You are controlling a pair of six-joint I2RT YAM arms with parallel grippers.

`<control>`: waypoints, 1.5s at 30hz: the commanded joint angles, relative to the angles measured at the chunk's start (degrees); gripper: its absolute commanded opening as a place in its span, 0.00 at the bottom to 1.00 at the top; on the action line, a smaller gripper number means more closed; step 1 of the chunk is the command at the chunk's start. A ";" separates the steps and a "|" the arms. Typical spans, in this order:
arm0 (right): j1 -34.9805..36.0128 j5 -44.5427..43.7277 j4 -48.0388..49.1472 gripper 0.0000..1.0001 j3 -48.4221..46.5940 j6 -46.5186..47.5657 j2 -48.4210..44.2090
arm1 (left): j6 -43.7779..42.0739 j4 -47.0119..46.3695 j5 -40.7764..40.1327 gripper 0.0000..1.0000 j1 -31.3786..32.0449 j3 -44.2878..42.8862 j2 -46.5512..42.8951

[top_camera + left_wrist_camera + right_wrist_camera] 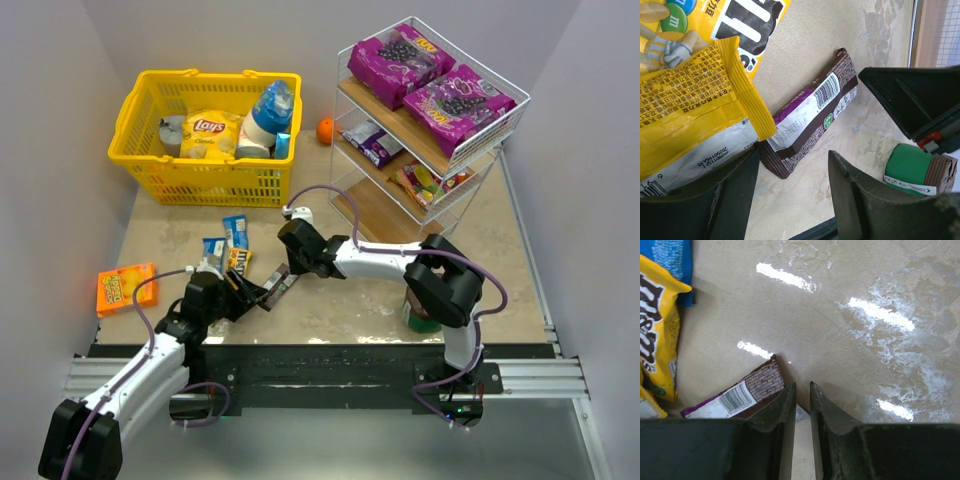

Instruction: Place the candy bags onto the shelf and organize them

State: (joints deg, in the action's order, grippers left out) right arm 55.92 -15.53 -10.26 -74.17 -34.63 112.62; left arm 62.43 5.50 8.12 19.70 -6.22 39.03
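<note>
A brown candy packet (279,284) lies on the table between my two grippers. It also shows in the left wrist view (810,117) and the right wrist view (740,395). My right gripper (802,387) stands at its far end, jaws almost together with the packet's corner between them. My left gripper (794,162) is open and empty just short of its near end, beside a yellow M&M's bag (685,100). Blue packets (235,231) lie behind. The shelf (520,105) holds two large purple bags (400,58) on top and smaller bags (370,140) on its middle tier.
A yellow basket (135,110) with a Lay's bag (210,133) and bottles stands at the back left. A flat orange box (125,288) lies at the left. An orange ball (325,130) sits by the shelf. A green can (420,315) stands near the right arm's base.
</note>
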 commanded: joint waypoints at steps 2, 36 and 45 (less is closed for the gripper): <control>1.73 -0.56 3.67 0.22 1.57 1.85 -4.34 | -0.74 5.67 -3.20 0.63 0.25 2.18 0.17; -0.11 0.76 2.62 0.14 1.66 -7.90 3.31 | 8.57 -13.23 1.28 0.58 0.42 8.23 3.69; -0.02 1.90 2.35 0.14 1.75 -11.51 4.19 | 13.85 -13.49 -3.20 0.47 4.38 10.00 -1.50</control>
State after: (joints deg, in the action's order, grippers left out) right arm 56.05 -14.79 -7.33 -73.25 -43.35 114.80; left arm 73.38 -5.21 7.18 22.72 -2.96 38.52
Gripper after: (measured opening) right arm 0.135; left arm 0.492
